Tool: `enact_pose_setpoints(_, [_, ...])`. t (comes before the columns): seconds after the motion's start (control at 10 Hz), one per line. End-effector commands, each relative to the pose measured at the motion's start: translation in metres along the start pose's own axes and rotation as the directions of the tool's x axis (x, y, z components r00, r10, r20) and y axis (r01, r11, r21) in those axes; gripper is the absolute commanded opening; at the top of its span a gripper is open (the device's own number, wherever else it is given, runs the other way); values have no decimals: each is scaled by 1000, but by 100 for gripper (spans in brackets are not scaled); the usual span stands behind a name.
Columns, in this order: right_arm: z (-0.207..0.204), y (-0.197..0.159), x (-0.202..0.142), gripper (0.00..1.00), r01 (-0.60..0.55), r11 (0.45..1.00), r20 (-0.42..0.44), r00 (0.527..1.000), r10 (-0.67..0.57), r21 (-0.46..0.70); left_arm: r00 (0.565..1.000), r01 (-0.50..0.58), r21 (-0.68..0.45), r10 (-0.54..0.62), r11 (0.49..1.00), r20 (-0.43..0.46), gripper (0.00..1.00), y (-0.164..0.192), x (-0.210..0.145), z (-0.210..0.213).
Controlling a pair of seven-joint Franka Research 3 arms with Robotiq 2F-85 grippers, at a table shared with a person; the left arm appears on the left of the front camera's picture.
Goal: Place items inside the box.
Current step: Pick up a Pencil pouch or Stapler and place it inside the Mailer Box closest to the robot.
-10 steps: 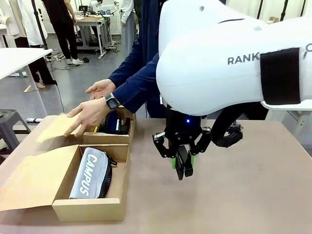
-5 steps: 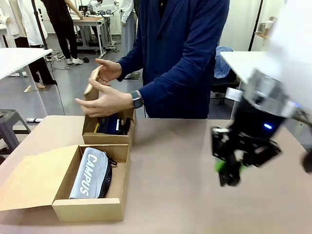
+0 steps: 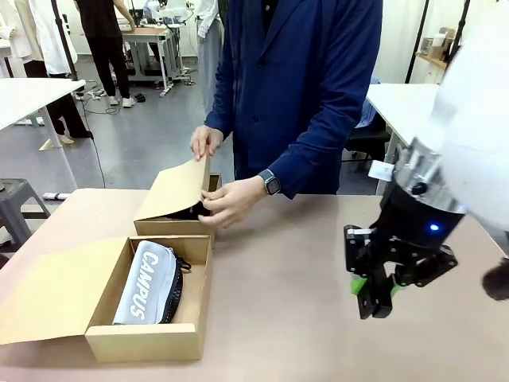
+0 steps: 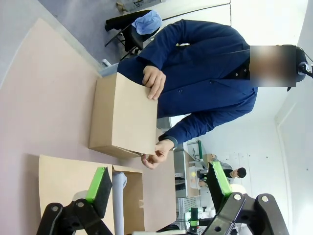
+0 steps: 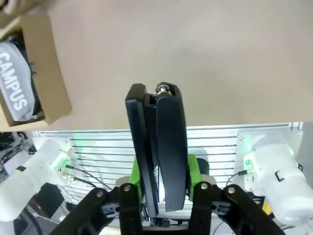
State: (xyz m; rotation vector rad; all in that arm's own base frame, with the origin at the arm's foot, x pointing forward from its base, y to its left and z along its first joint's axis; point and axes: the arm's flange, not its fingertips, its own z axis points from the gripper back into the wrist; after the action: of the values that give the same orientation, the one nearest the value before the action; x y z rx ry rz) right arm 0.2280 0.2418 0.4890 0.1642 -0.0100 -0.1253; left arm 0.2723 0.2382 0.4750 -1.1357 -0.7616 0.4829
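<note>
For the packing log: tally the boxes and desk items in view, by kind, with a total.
Cardboard boxes: 2
Grey pouch: 1
Black stapler: 1
Total: 4
Far box's contents mostly hidden under its flap, not counted.

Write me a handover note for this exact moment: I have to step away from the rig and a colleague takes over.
The left end effector is open and holds nothing.
The right end effector is shut on the black hinged stapler, up off the brown table, right of the boxes.
The grey fabric "CAMPUS" zip pouch lies inside the open near cardboard box.
The person's hands are folding the lid over the far cardboard box.
Done: pouch boxed.
Left: the stapler, not yet in a box.
</note>
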Motion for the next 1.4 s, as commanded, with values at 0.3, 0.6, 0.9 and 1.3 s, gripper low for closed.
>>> enact_pose_setpoints(0.3, [1,21,24,42,-53,999,-6,999,53,0,1000,18,-26,-17,1000,12,100,0,-1,-1])
enact_pose_setpoints(0.6, [1,18,23,42,-42,999,-5,999,42,4,1000,18,-26,-17,1000,12,100,0,-1,-1])
enact_pose_setpoints(0.9, [0,23,26,42,-49,999,-9,999,49,-7,1000,18,-26,-17,1000,12,100,0,-1,-1])
enact_pose_setpoints(1.3, [0,33,30,42,-77,997,-4,997,77,13,1000,18,-26,-17,1000,12,100,0,-1,-1])
